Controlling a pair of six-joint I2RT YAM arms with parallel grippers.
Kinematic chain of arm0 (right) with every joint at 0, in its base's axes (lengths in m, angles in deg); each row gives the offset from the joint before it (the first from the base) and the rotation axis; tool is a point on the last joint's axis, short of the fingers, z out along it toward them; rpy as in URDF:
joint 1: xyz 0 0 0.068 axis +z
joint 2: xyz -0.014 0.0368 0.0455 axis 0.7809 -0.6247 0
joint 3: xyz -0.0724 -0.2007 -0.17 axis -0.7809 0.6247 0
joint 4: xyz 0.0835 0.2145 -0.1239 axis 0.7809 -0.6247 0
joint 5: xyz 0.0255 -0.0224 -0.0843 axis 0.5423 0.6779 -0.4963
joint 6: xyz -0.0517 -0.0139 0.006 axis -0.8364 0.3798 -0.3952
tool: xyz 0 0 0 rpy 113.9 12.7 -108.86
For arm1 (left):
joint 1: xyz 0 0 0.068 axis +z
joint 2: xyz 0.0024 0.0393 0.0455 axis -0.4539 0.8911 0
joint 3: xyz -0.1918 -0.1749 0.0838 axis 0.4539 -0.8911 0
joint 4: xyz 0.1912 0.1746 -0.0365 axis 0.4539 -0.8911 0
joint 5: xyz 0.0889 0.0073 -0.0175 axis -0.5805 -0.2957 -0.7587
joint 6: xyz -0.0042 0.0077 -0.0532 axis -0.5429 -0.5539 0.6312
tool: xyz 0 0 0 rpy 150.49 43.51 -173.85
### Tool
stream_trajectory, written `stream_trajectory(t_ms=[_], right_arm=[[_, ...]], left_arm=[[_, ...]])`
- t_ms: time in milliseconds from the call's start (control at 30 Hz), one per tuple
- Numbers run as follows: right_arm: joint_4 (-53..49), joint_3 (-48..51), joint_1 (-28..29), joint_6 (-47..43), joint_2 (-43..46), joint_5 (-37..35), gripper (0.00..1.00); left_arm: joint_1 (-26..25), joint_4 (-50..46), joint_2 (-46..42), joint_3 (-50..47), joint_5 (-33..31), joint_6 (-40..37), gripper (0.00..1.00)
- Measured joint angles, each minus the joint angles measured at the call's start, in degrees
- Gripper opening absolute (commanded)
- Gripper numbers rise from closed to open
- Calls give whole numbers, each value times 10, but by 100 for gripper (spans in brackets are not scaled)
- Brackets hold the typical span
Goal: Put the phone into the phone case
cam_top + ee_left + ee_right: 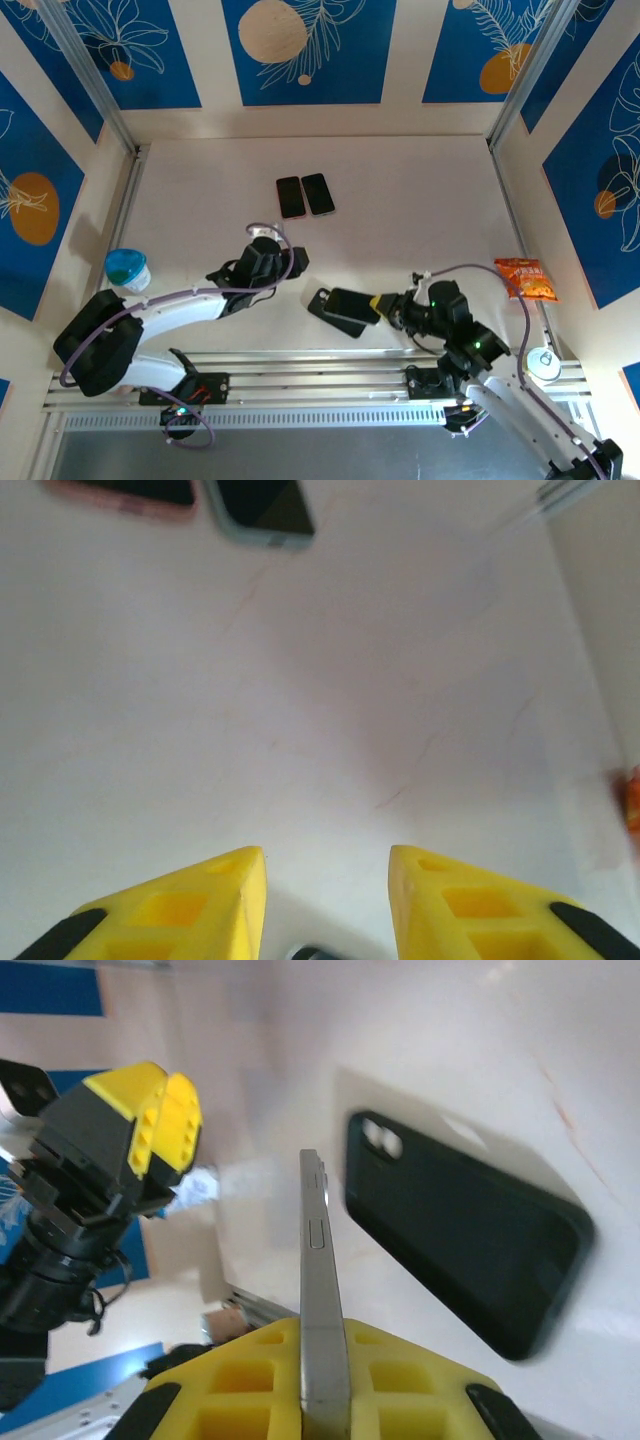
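Observation:
My right gripper [381, 303] is shut on the phone [352, 304], a dark slab with a silver edge, held just above the table. In the right wrist view the phone [318, 1250] stands edge-on between the yellow fingers [240, 1380]. The black phone case [319, 301] lies flat on the table, partly under the phone, and its camera cutout shows in the right wrist view [465, 1225]. My left gripper [295, 259] hovers up and to the left of the case. Its fingers [215, 895] are apart with bare table and a corner of the case showing between them.
Two other phones [304, 195] lie side by side at the back middle, and both of these phones [262, 508] show at the top of the left wrist view. A blue-lidded cup [128, 268] stands at the left. An orange snack packet [525, 278] lies at the right.

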Motion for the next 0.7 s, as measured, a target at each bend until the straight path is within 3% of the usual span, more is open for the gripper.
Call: stream_trajectory(t_ms=[167,333,500,700], right_arm=[[-79,4,107,39,49,-110,0],[-55,-1,167,65,-10,-180,0],[3,-21,184,68,-96,-211,0],[37,-21,168,77,-125,-218,0]], left_arm=[[0,4,12,-18,23,-2,36],[0,17,33,-18,43,-8,35],[0,24,53,-18,63,-13,34],[0,45,80,-21,88,-12,33]])
